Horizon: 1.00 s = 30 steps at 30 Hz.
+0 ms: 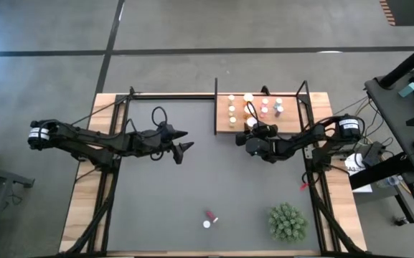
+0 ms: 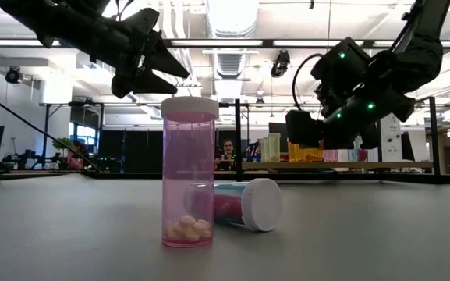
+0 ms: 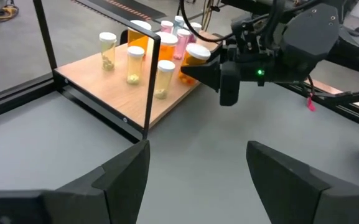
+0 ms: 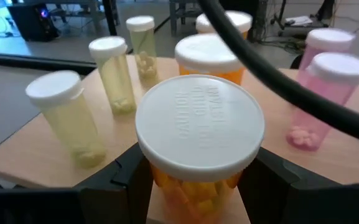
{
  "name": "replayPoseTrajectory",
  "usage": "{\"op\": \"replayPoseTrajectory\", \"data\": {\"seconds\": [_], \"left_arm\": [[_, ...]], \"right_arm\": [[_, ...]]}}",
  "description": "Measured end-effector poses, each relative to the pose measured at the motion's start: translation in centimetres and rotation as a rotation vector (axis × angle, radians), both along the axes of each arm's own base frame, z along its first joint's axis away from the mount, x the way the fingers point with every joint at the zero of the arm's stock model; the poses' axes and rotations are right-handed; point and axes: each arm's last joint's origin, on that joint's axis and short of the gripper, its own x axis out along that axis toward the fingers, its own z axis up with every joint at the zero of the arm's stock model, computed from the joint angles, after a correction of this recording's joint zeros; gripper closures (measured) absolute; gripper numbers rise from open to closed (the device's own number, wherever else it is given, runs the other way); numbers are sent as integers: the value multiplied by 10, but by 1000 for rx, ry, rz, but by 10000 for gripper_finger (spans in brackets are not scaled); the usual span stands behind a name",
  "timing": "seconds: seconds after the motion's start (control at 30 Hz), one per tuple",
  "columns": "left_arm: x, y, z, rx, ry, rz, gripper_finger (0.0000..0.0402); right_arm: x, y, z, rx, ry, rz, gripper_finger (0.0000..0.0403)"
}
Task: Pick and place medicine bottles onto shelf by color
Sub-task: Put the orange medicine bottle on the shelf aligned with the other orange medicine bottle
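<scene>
Shelf (image 4: 36, 155) fills rt wrist cam: right end effector (image 4: 198, 180) grips orange bottle (image 4: 199, 134); left end effector (image 1: 181, 141) released.

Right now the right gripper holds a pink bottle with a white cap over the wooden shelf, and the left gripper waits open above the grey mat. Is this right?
One detail is wrong: the bottle in the right gripper is orange, not pink. The right wrist view shows the orange white-capped bottle between its fingers at the light-brown wooden shelf. The left gripper does wait open above the grey mat.

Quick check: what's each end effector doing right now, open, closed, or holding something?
Left end effector: open, empty, above the mat.
Right end effector: shut on an orange bottle at the shelf.
</scene>
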Motion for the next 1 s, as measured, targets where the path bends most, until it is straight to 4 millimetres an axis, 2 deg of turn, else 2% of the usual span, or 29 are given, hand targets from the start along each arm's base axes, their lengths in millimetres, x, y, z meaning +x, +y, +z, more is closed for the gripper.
{"op": "replayPoseTrajectory", "data": {"seconds": [1.0], "left_arm": [[-1,0,-1,5,6,12,151]], "right_arm": [[2,-13,0,36,-11,-5,220]]}}
